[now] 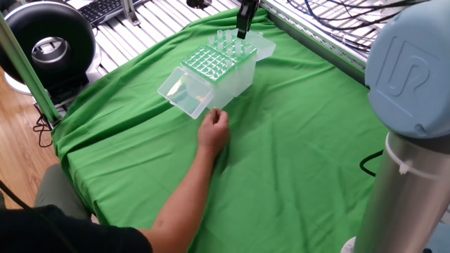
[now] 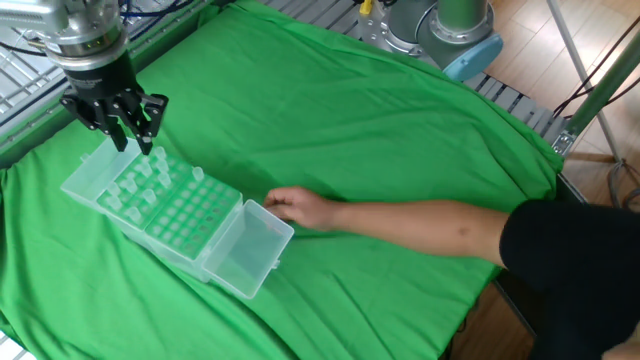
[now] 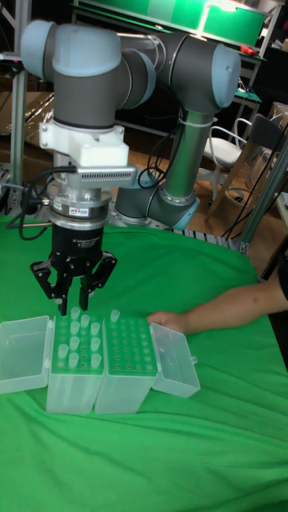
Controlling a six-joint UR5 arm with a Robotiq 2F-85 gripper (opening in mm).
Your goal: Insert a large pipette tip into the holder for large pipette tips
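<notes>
My gripper (image 3: 74, 306) hangs just above the back row of the translucent box (image 3: 74, 360), which holds several upright large pipette tips (image 3: 80, 342). Its fingers stand a little apart above the tips, and I see no grip. The holder for large pipette tips (image 1: 211, 65) is the grid-topped box beside it, with its clear lid (image 1: 184, 95) hinged open. A single tip (image 3: 114, 316) stands in its corner. In the other fixed view the gripper (image 2: 130, 145) is left of the holder (image 2: 185, 222).
A person's hand (image 1: 214, 130) rests on the green cloth (image 1: 295, 140) next to the holder's open lid, with the arm reaching in from the near edge. The tip box's lid (image 3: 24, 352) lies open on its far side. Metal rails run behind the cloth.
</notes>
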